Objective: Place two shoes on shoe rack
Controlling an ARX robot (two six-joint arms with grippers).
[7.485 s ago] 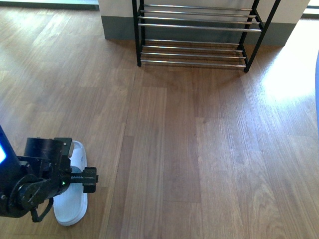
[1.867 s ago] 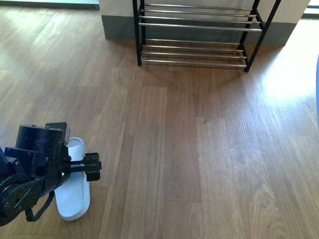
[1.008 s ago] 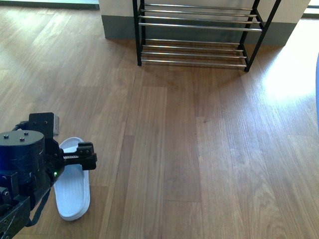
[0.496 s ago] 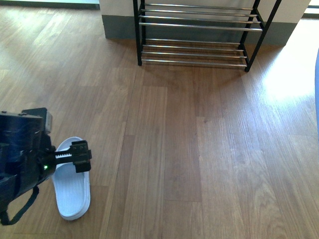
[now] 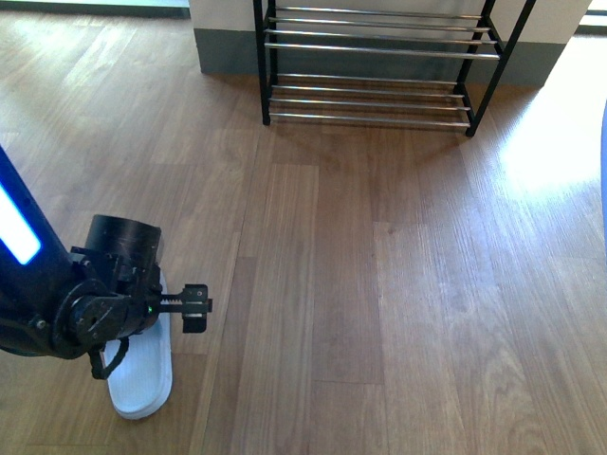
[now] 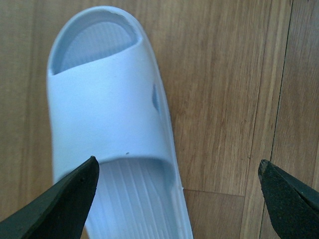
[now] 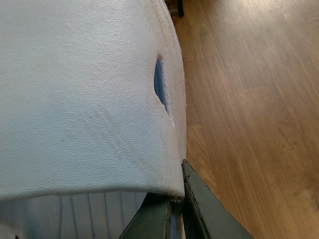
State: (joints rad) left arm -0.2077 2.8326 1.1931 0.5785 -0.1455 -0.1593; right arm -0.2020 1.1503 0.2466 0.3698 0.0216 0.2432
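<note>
- Two shoes show to us: one pale-blue one-strap rubber slide (image 5: pixel 142 379) lying flat on the brown wooden plank floor (image 5: pixel 379 284), and a second pale slide (image 7: pixel 84 99) that fills the right wrist view.
- We take the open shoe rack with a thin black frame and shiny silver bars (image 5: pixel 370 47) as our mark. It stands at the far wall (image 5: pixel 228 38), and the first slide lies well in front of it, out past its left end and close to our own body.
- Our left gripper (image 6: pixel 177 191) hangs just above that first slide, by its broad strap (image 6: pixel 104 109). Its jaws stand wide apart and grip nothing. One black fingertip (image 6: pixel 65 204) overlaps the slide's edge, and the other (image 6: pixel 289 199) sits out over bare floor.
- Our right gripper (image 7: pixel 174 216) has its two dark fingers (image 7: pixel 199 209) drawn nearly together on the edge of the second slide's strap, pinching it.
- We cannot tell where that second slide sits relative to the rack.
</note>
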